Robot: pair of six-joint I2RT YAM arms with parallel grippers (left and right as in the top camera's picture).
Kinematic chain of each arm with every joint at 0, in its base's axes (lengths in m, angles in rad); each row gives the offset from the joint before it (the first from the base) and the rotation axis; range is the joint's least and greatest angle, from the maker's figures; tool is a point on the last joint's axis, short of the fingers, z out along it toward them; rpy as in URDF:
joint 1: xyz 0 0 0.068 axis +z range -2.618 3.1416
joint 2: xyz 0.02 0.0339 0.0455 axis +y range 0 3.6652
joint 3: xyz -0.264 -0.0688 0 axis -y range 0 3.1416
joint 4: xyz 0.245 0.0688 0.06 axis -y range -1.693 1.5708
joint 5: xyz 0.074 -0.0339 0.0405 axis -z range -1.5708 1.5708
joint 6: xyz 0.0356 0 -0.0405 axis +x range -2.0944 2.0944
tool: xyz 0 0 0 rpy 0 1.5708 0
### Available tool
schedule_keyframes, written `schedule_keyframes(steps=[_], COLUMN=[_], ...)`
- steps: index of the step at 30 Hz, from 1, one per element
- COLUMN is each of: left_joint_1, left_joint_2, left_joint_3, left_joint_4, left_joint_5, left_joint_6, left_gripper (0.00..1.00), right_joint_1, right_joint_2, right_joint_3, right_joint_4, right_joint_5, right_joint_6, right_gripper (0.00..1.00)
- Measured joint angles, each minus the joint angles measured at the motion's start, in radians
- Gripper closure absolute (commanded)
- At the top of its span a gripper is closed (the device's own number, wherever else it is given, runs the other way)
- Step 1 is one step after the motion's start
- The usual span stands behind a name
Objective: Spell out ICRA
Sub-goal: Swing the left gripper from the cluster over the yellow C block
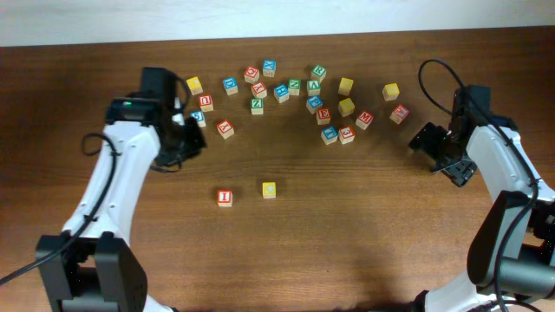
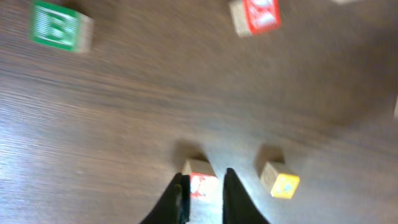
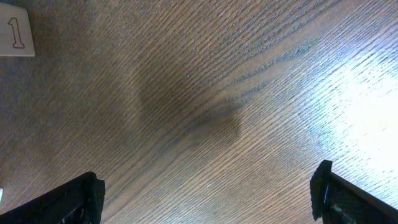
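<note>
A red-and-white I block (image 1: 225, 198) and a yellow block (image 1: 269, 189) stand side by side in the middle of the table. Both stand apart from the two arms. My left gripper (image 1: 189, 143) hovers left of them, near the block cluster. Its fingers are drawn almost together with nothing between them. In the left wrist view the red block (image 2: 198, 167) shows beyond the fingertips of that gripper (image 2: 202, 174), with the yellow block (image 2: 281, 184) to its right. My right gripper (image 1: 440, 154) stands wide open over bare wood (image 3: 205, 186).
Several letter blocks (image 1: 286, 87) in red, blue, green and yellow are scattered along the back of the table. A green block (image 2: 59, 25) and a red block (image 2: 256, 15) show in the blurred left wrist view. A pale block face (image 3: 15, 31) sits at the right wrist view's corner.
</note>
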Motion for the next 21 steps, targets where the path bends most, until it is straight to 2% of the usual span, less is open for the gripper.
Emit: schedule_keyframes(steps=[2,4,12,16,21], left_joint_1=[-0.047,-0.09,-0.252,-0.337,-0.416], left_joint_2=[0.0,0.0,0.0,0.0,0.023], left_joint_3=[0.0,0.0,0.0,0.0,0.0], left_joint_4=[-0.017,-0.022,-0.014,0.035,0.062], left_joint_5=[0.006,0.011,-0.037,-0.07,-0.078], left_joint_6=[0.005,0.012,0.019,0.019,0.023], left_gripper=[0.56,0.44,0.37,0.27,0.24], right_joint_1=[0.0,0.0,0.0,0.0,0.0], right_joint_2=[0.0,0.0,0.0,0.0,0.0], right_joint_3=[0.0,0.0,0.0,0.0,0.0], right_joint_4=[0.0,0.0,0.0,0.0,0.0], right_joint_5=[0.0,0.0,0.0,0.0,0.0], right_joint_6=[0.0,-0.001,-0.001,-0.001,0.0], right_gripper=[0.02,0.02,0.02,0.02,0.02])
